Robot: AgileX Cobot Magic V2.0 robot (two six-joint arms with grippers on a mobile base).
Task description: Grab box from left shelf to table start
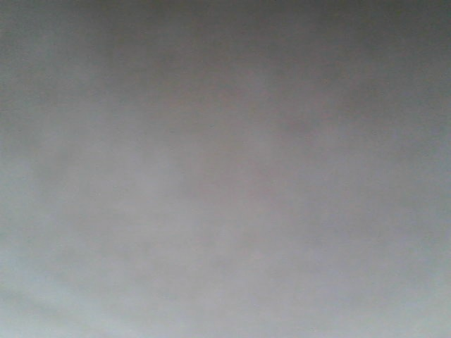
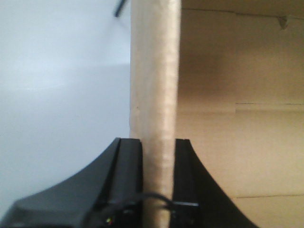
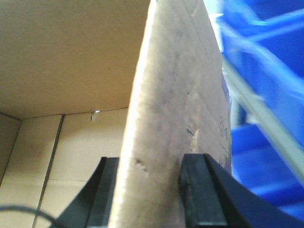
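Both jaws of the left gripper (image 2: 156, 142) clamp a wall edge of the box (image 2: 154, 71), its brown inside to the right. Likewise the right gripper (image 3: 152, 159) pinches a wall, blue bins (image 3: 270, 52) at its right.

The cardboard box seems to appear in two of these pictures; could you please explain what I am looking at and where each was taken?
This is a two-armed robot with a camera on each wrist and one facing forward. The front view shows only blurred grey, so nothing can be told there. In the left wrist view, the left hand pinches a wall of the brown box between black fingers. In the right wrist view, the right hand pinches another wall; blue bins show beside it.
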